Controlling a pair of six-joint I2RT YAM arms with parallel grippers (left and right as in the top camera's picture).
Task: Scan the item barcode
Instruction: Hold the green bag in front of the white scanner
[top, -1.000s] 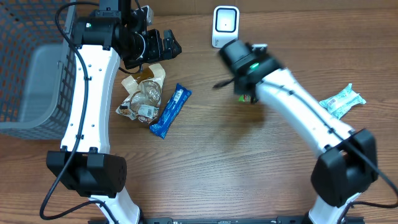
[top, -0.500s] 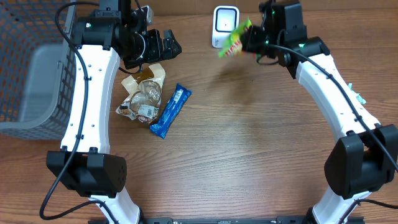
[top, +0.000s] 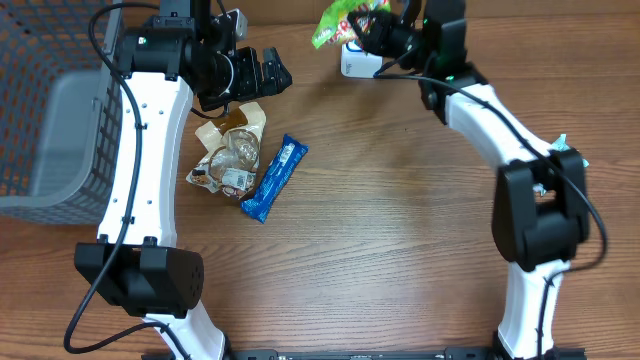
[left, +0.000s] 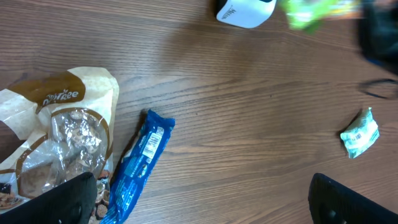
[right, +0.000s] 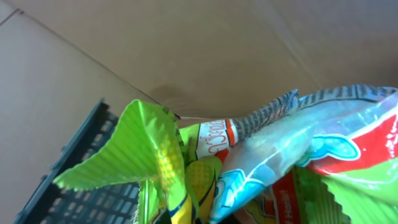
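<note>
My right gripper (top: 383, 33) is shut on a green snack packet (top: 338, 22), holding it in the air at the back of the table, just over the white barcode scanner (top: 356, 64). The crinkled packet (right: 249, 162) fills the right wrist view and hides the fingers. In the left wrist view the scanner (left: 244, 10) stands at the top edge, with the packet (left: 310, 12) blurred beside it. My left gripper (top: 266, 70) hangs open at the back left with nothing between its fingers (left: 67, 200).
A blue bar wrapper (top: 274, 179) and a brown-and-clear nut bag (top: 229, 150) lie left of centre. A dark mesh basket (top: 45, 110) stands at the far left. A small teal packet (left: 360, 132) lies at the right.
My right arm has swung from mid-table up to the back, carrying the green packet leftwards over the scanner. The left arm has not moved.
</note>
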